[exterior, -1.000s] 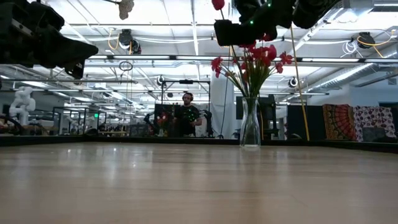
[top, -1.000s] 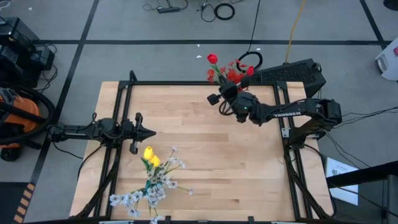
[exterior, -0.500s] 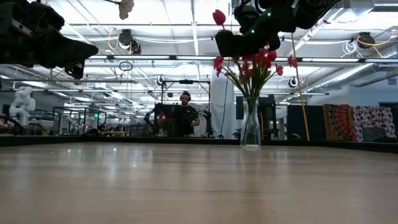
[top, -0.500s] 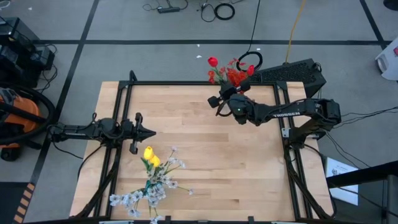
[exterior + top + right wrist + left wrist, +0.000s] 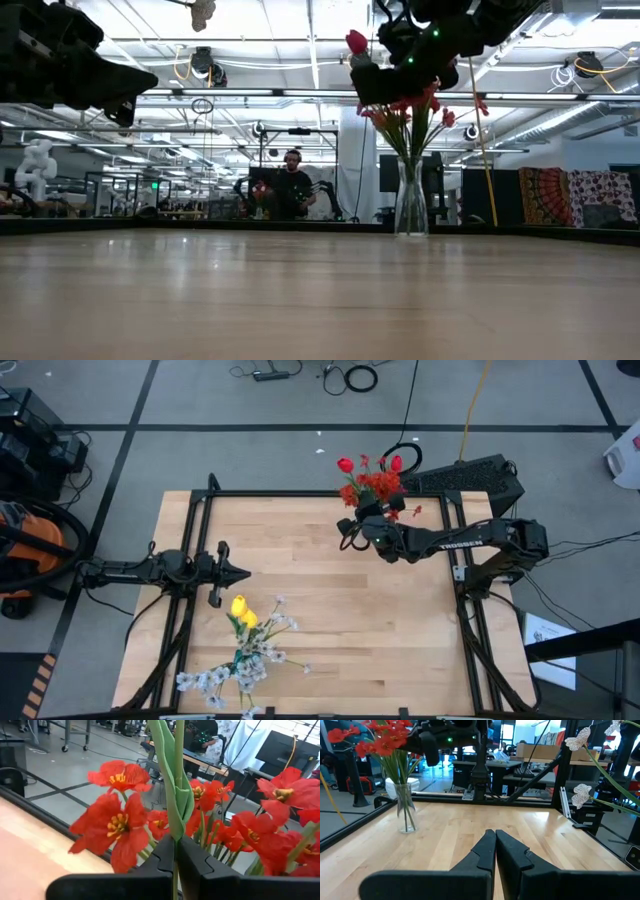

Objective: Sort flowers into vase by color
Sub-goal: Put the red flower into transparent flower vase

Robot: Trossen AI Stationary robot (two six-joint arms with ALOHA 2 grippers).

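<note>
Right fingers [image 5: 176, 851] around tulip stem [image 5: 179, 780]

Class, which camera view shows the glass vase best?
The left wrist view: the vase stands clear on the table, stems visible inside. The low view shows it far off; in the high view flowers hide it; the right wrist view shows only blooms.

Lighting: even, bright, from overhead ceiling fixtures [image 5: 210, 66] seen in the low view. Shadows: soft and faint on the tabletop [image 5: 320, 590]. Glare: mild sheen on the tabletop in the low view; bright windows wash out the far background in the left wrist view. Focus: red flowers [image 5: 120, 820] close to the right wrist camera are soft; room background is blurred. Distortion: slight bowing at the low view's edges.
</note>
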